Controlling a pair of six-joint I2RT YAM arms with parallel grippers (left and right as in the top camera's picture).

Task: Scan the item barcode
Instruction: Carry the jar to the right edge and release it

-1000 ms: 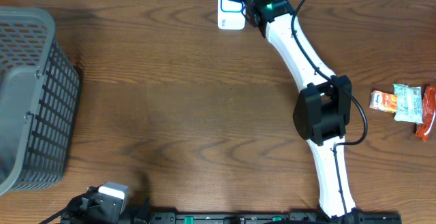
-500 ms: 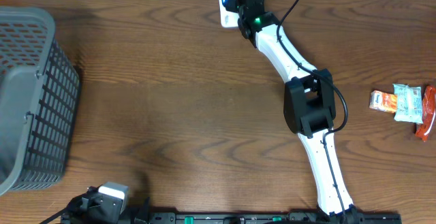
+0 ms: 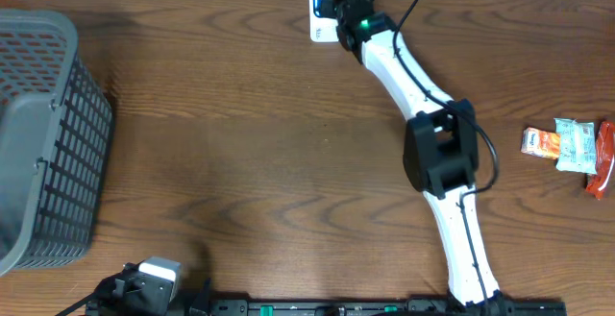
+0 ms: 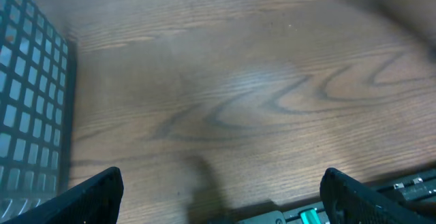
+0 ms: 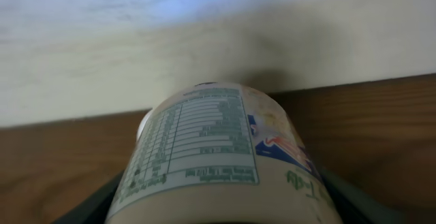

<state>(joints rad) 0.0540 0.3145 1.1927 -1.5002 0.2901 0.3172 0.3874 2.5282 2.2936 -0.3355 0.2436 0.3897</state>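
The right pincer (image 5: 221, 200) is squeezing the round white bottle (image 5: 218, 135), which sticks out in front between its two fingers (image 5: 95, 202) (it looks light, hard and smooth, so maybe slippery), and the fat middle seems the best place to hold.

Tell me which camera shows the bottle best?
The right wrist camera: the bottle fills the lower middle of the frame, held in the right gripper, label showing. Overhead, the arm hides it at the far edge of the table. The left wrist camera shows only table and basket.
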